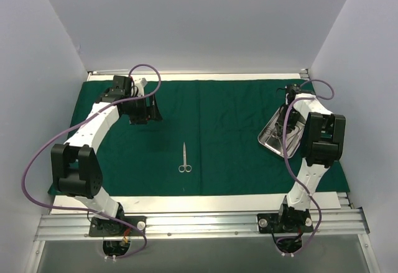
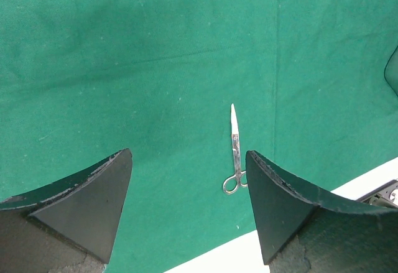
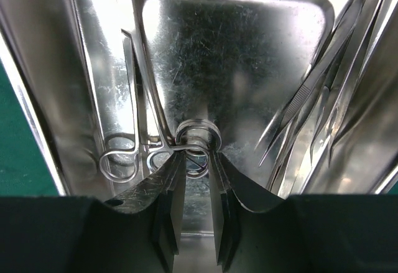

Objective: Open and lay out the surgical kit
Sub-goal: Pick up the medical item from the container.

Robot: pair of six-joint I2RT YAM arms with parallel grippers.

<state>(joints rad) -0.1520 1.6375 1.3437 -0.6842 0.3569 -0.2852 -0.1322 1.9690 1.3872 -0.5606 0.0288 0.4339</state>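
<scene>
The dark green drape (image 1: 230, 117) lies spread flat over the table. One pair of silver scissors (image 1: 185, 158) lies on it near the middle, rings toward me; it also shows in the left wrist view (image 2: 234, 145). My left gripper (image 1: 144, 112) hovers open and empty over the drape's far left (image 2: 189, 161). The shiny steel tray (image 1: 268, 137) sits tilted on the drape at the right. My right gripper (image 3: 198, 155) is down inside the tray (image 3: 249, 49), its fingertips closed on the ring handle (image 3: 198, 133) of an instrument lying there.
More instruments lie in the tray: another ring handle (image 3: 119, 164) at the left and pointed tweezers (image 3: 305, 99) at the right. The white table edge (image 2: 217, 257) runs along the drape's near side. White walls enclose the table; an aluminium rail (image 1: 199, 223) carries the arm bases.
</scene>
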